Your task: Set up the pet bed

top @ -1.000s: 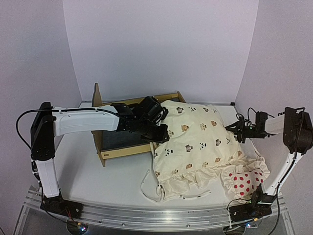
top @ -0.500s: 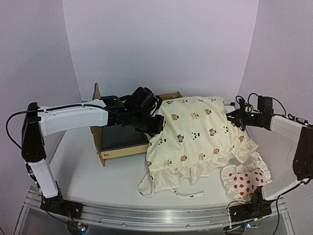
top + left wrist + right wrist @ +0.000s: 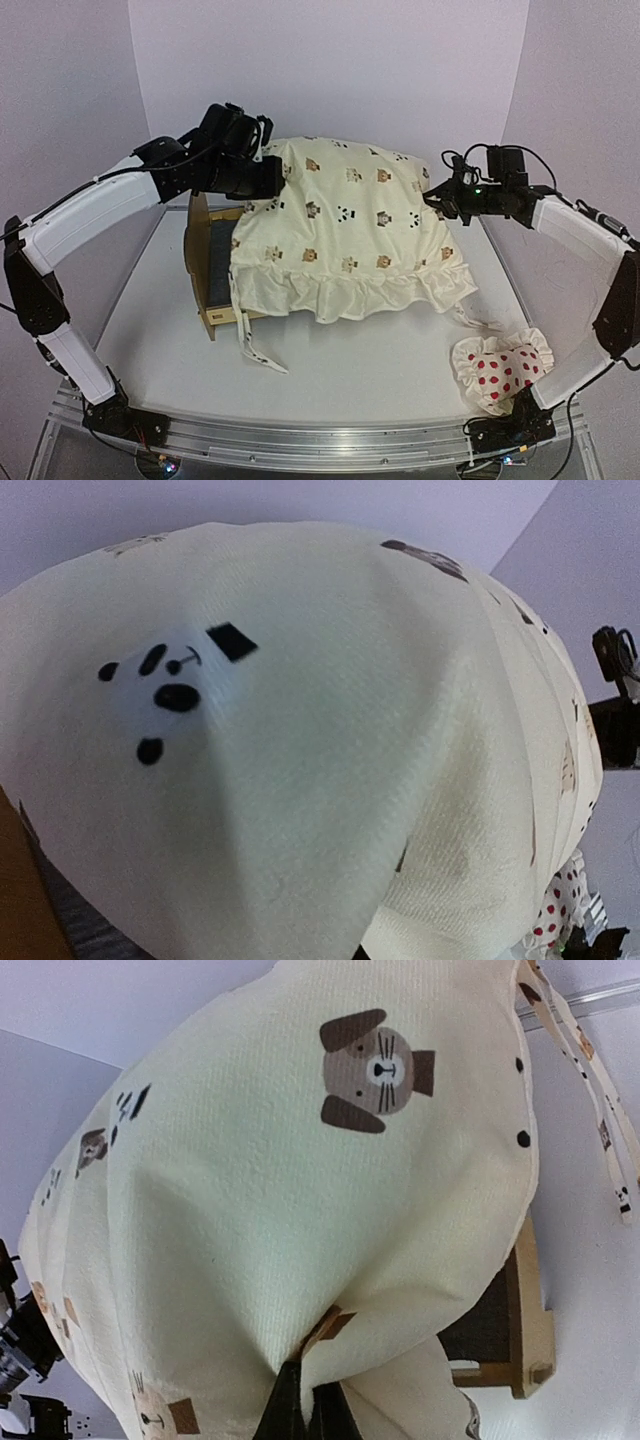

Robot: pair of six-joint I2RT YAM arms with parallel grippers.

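Left pincer and right pincer, both pinched tight on the cover, are now swinging it up over the bed for draping.

Plywood pet bed, grey felt base, upright, left of centre

Pale lilac walls, white tbl

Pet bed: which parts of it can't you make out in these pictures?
- Top view: the cream cover hides the pet bed except its left end.
- Left wrist view: the cover fills the frame, leaving only a sliver of bed at the bottom-left corner.
- Right wrist view: only one corner shows below the cover.
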